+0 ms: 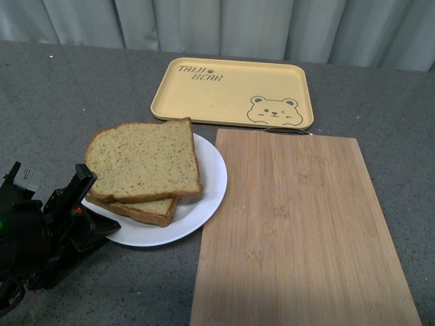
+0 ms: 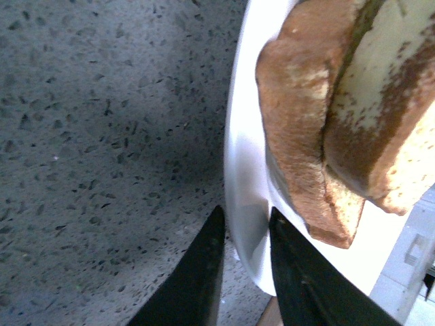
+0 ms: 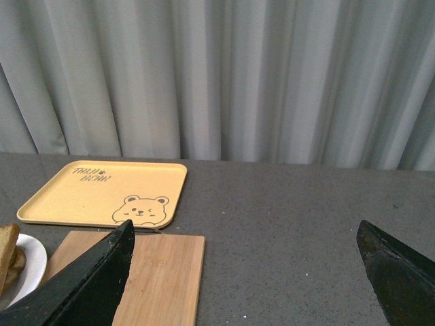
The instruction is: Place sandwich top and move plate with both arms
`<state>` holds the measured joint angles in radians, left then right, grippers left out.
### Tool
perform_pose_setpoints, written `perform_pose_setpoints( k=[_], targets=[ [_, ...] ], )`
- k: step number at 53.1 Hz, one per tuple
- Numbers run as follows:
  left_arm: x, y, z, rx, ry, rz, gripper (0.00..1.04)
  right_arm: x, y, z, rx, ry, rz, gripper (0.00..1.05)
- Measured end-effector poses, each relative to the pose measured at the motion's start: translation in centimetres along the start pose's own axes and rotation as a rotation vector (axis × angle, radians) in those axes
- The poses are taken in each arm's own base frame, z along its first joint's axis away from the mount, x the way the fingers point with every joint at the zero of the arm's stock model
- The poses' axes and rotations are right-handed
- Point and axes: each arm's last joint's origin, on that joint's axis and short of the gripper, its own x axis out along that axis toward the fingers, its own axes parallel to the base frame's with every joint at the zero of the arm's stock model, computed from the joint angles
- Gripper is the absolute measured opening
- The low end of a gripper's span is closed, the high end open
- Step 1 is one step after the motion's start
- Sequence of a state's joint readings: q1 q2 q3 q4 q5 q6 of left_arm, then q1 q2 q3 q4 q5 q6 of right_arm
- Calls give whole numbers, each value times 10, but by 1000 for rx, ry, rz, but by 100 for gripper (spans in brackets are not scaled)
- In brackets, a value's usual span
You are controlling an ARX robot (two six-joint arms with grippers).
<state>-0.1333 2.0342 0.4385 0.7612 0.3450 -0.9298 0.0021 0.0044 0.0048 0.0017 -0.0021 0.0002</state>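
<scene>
The sandwich top (image 1: 144,160), a plain brown slice, lies on a lower slice (image 1: 151,211) on the round white plate (image 1: 207,193), left of centre on the table. My left gripper (image 1: 88,198) is at the plate's near-left edge. In the left wrist view, my left gripper (image 2: 246,219) is shut on the plate's rim (image 2: 243,156), with the stacked bread (image 2: 299,136) just beyond the fingers. My right gripper (image 3: 245,227) is open, held above the table with nothing between its fingers, and is out of the front view. The plate's edge (image 3: 28,268) shows in the right wrist view.
A bamboo cutting board (image 1: 299,231) lies right of the plate, touching or nearly touching its rim. A yellow tray (image 1: 231,92) with a bear drawing sits behind both. Grey curtains (image 3: 224,75) close off the back. The table (image 1: 41,102) is grey speckled stone.
</scene>
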Motion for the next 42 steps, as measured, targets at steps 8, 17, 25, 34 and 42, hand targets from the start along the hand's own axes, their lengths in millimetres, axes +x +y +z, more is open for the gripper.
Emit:
perform_pose_setpoints(
  k=[8,17,25,34,42],
  targets=[
    [-1,1,5,-61,-4,-40,4,0,0,0,0,0,0,95],
    [-7,4,8,-136,-15,-115,4,0,0,0,0,0,0,95],
    [-27,-8,9,-186,-57,-290,4,0,0,0,0,0,0,95],
    [-40,-41,12,-197,-71,-422,4,0,0,0,0,0,0,95],
    [-4,-77,27,-210,-66,-429,4,0,0,0,0,0,0,95]
  ],
)
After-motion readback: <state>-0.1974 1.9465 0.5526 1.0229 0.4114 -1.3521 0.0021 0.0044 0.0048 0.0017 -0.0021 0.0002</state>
